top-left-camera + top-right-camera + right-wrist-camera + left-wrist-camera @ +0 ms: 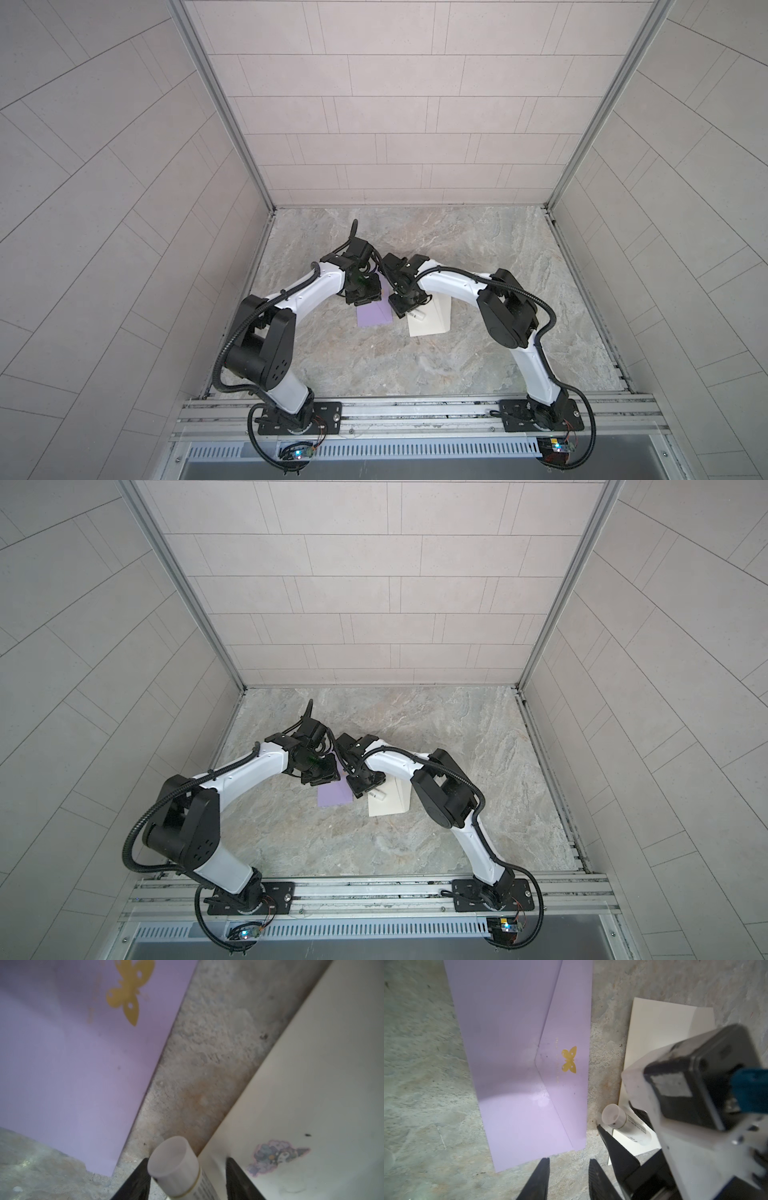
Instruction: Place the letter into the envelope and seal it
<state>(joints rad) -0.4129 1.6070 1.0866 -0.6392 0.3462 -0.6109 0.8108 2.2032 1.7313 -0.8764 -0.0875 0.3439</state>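
Both top views: envelope (374, 318) (334, 798), lilac, flat on marble table (415, 374), centre of frame. Gold butterfly (569, 1059) printed on it, seams facing up.

Letter (428, 326) (388, 807), cream, lies just R of envelope, outside it, w/ a thin strip of bare table between. Not touching. Small pastel sticker (274, 1157) on its face.

Glue stick (417, 316) (174, 1163), white, capped, lying on letter's edge nearest envelope; cap overhangs the table strip.

R gripper (187, 1159): down low over letter, fingers either side of glue stick. One finger (137, 1180) against the tube; cream paper shows between the tube and the other finger. Jaws apart, not clamped.

L gripper (569, 1165): just off the envelope's short edge, lower centre of L wrist view. Fingers (542, 1178) moderately apart, bare table between, holding nothing.

Both wrists close together at centre of top views, L above envelope, R above letter.
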